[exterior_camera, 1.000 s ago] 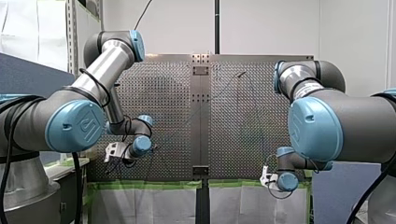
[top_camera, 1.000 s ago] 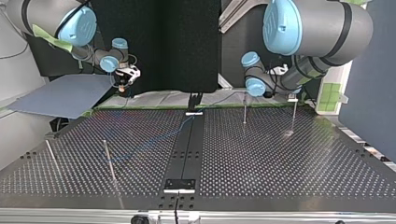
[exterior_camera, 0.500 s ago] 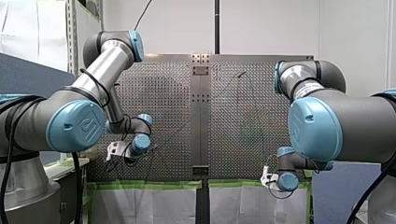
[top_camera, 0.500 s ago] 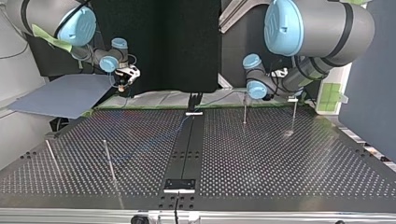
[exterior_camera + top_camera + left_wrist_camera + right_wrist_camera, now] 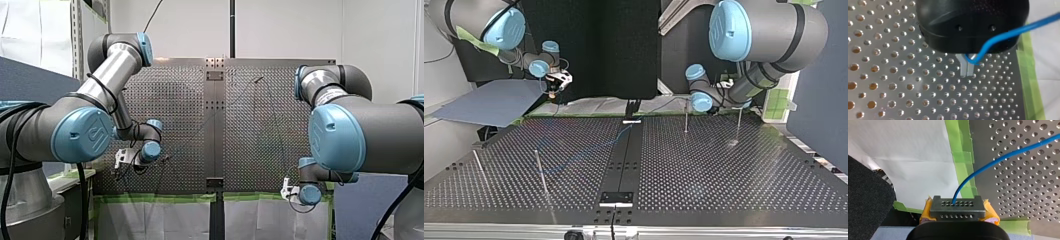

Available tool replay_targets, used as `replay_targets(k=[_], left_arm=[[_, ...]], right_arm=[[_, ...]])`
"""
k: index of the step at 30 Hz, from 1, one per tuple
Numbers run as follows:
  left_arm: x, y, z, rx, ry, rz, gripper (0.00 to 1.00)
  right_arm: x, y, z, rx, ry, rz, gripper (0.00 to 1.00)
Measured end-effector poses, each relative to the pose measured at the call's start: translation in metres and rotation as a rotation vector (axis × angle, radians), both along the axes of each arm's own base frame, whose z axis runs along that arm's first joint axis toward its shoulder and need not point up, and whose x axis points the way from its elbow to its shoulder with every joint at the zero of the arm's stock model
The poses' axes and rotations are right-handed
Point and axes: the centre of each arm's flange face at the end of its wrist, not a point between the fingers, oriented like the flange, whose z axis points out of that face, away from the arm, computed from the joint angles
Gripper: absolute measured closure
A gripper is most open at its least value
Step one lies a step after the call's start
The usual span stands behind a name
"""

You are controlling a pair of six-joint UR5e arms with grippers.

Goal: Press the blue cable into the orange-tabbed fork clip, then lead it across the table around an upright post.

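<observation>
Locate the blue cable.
In the right wrist view the blue cable rises from between my right claw's yellow pads and runs over the perforated table; in the left wrist view it curls into my left claw's fingers.

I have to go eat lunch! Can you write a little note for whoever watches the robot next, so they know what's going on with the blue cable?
Grippers: my left gripper is shut on the blue cable, over the perforated table near its edge. My right gripper, with yellow pads, is shut on the same cable by the table's edge.
Cable: in the top view a slack run crosses the table towards an upright post.
Done: both arms grip the cable.
Left: the orange-tabbed clip is not clear in any view, so confirm pressing and routing.
</observation>
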Motion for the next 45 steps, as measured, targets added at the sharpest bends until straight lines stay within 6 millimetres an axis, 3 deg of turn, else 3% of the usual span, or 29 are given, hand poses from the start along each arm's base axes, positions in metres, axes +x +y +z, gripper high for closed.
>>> replay_targets(k=[10, 19, 28, 36, 45], left_arm=[[0.019, 0.0, 0.01, -0.018, -0.045, -0.016, 0.99], [0.025, 0.004, 0.013, -0.024, -0.062, 0.0, 0.99], [0.026, 0.012, 0.014, -0.042, -0.078, 0.032, 0.99], [0.026, 0.011, 0.014, -0.054, -0.082, 0.028, 0.99], [0.031, 0.01, 0.013, -0.122, -0.112, -0.001, 0.99]], right_arm=[[-0.003, -0.003, 0.001, -0.005, -0.001, -0.005, 1.0], [-0.008, -0.005, 0.001, -0.004, 0.0, -0.016, 1.0], [-0.024, -0.009, 0.001, -0.001, -0.022, -0.08, 1.0], [-0.047, -0.018, 0.002, -0.008, -0.037, -0.134, 1.0], [-0.059, -0.033, 0.007, -0.034, -0.049, -0.155, 1.0]])
